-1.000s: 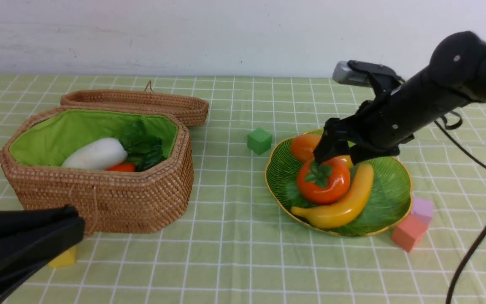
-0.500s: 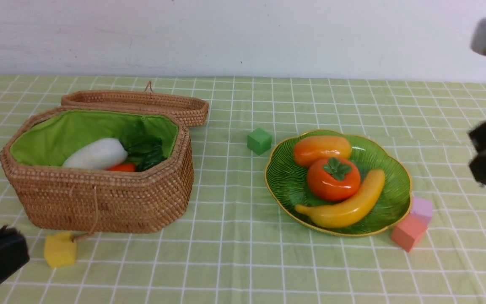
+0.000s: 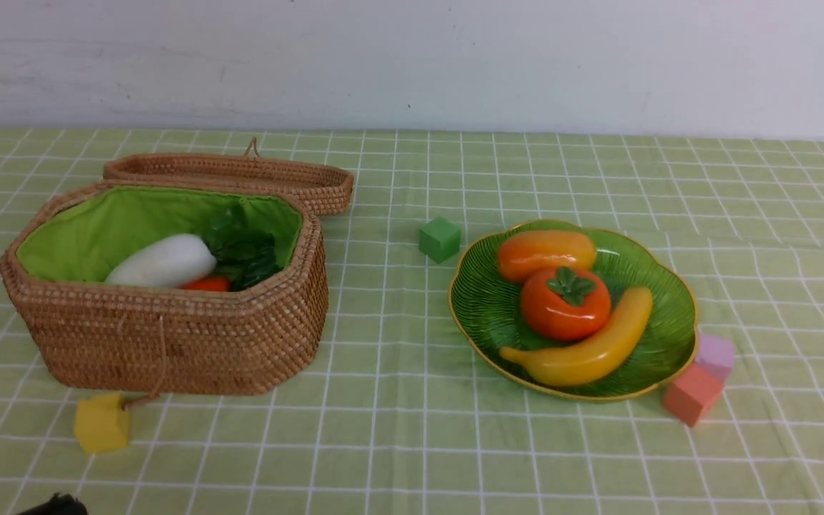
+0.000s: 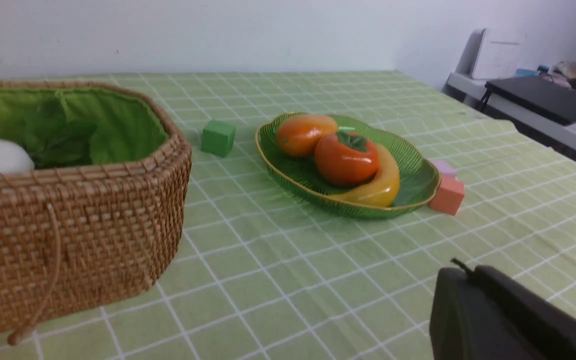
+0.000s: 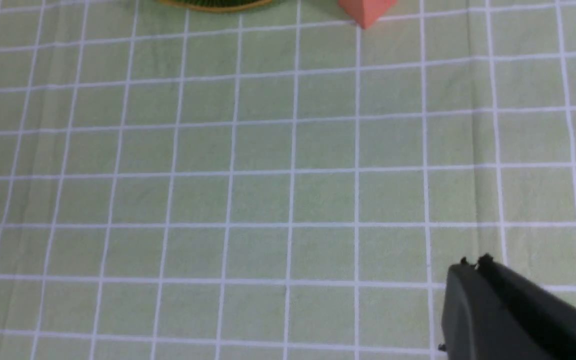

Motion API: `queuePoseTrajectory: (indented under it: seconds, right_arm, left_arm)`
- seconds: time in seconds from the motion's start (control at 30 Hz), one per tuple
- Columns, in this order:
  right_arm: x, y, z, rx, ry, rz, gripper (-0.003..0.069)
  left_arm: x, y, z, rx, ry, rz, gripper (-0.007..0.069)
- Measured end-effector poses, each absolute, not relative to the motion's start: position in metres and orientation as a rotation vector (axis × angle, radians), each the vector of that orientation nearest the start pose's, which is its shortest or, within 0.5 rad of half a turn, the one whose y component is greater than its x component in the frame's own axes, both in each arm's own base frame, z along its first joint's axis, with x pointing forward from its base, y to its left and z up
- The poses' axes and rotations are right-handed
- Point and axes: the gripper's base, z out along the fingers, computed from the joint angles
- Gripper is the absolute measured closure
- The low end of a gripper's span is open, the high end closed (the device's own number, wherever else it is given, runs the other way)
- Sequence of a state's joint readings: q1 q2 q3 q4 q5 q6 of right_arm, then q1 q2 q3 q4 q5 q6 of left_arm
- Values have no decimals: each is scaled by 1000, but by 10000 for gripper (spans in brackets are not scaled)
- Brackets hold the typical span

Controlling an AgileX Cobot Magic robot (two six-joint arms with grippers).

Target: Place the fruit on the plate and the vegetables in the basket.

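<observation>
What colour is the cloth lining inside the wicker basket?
Bright green lining, seen best in the front view.

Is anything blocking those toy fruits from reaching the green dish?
Nothing visible does: the banana, mango and persimmon already lie on the plate. Small cubes sit beside its rim only.

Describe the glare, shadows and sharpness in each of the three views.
Front view: even soft light, sharp; white highlights on the round orange-red persimmon and long yellow banana; only a faint shadow beside the brown woven wicker basket. Left wrist view: slightly soft, with the near dark left claw blurred. Right wrist view: flat light on the green checked tablecloth, no glare.
</observation>
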State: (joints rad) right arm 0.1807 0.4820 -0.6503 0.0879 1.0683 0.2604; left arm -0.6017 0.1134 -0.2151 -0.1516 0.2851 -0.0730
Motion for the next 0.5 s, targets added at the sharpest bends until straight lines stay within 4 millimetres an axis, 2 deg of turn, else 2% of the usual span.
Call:
queuePoseTrajectory:
  seconds: [0.23, 0.5]
  right_arm:
    - [62, 17, 302, 115, 2331, 314, 641]
    - [62, 17, 301, 116, 2331, 314, 633]
  left_arm:
    - [47, -37, 233, 367, 1730, -639, 637]
    - [47, -37, 229, 375, 1755, -635, 637]
